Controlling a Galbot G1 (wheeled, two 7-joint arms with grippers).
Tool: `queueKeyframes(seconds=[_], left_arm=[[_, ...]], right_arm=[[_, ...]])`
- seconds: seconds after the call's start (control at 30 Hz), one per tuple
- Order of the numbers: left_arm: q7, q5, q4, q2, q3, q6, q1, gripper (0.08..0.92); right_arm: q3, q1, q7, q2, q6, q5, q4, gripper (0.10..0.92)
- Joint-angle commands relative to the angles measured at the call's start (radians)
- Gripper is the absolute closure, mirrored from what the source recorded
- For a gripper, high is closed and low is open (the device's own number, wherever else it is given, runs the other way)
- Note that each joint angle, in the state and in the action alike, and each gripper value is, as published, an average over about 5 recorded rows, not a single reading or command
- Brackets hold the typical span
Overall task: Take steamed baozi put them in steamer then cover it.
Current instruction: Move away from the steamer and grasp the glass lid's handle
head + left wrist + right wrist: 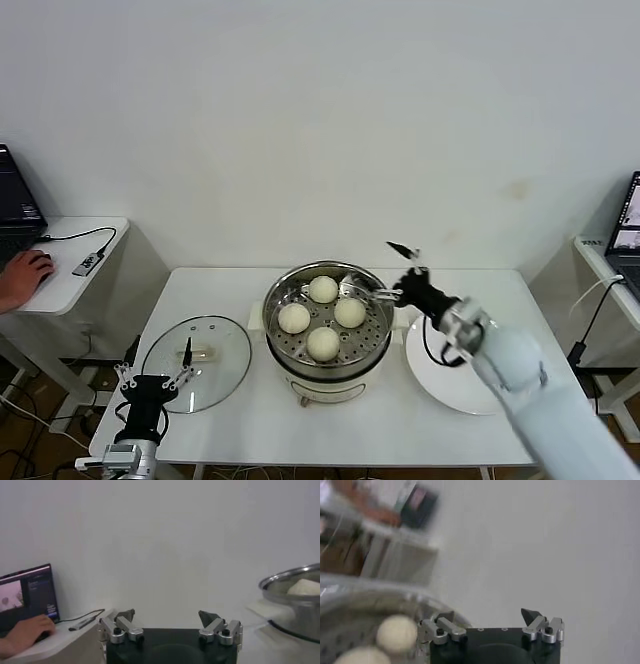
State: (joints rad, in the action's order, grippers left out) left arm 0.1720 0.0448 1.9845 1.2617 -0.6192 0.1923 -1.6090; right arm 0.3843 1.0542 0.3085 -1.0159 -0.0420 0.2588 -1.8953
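Observation:
Four cream-white baozi sit on the perforated tray inside the shiny steamer (331, 385): one at the back (322, 289), one left (294, 318), one right (349, 312), one at the front (323, 343). My right gripper (388, 272) is open and empty, just above the steamer's right rim; its wrist view (490, 614) shows the rim (370, 582) and two baozi (396, 632). The glass cover (222, 340) lies flat on the table left of the steamer. My left gripper (153, 372) is open and empty at the cover's near-left edge; its wrist view (167, 615) shows the steamer (290, 580) far off.
An empty white plate (450, 385) lies right of the steamer, under my right arm. A side table (70, 285) at the far left holds a laptop and a person's hand (25, 270). Another side table with a laptop (625, 250) stands at the far right.

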Motion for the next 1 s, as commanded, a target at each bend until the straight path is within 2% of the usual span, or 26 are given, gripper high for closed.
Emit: queueKeyframes(seconds=[0.03, 0.23, 0.4, 0.63, 1.0], left_arm=[[0.046, -0.386, -0.105, 0.017, -0.021, 0.099, 0.005, 0.177], [0.031, -0.803, -0.213, -0.093, -0.104, 0.081, -0.034, 0.177], [0.035, -1.033, -0.306, -0.167, -0.119, 0.087, -0.042, 0.177], [0.054, -1.221, -0.432, -0.192, -0.060, 0.077, 0.095, 0.177], [0.060, -1.268, -0.524, -0.200, 0.045, 0.060, 0.307, 0.177]], right_arm=[[0.575, 0.475, -0.014, -0.420, 0.140, -0.113, -0.159, 0.203], [0.690, 0.548, -0.137, -0.427, 0.124, -0.102, -0.157, 0.203], [0.735, 0.552, -0.198, -0.436, 0.130, -0.095, -0.115, 0.203], [0.746, 0.526, -0.261, -0.469, 0.179, -0.128, -0.068, 0.203], [0.761, 0.563, -0.246, -0.517, 0.195, -0.168, -0.092, 0.203]])
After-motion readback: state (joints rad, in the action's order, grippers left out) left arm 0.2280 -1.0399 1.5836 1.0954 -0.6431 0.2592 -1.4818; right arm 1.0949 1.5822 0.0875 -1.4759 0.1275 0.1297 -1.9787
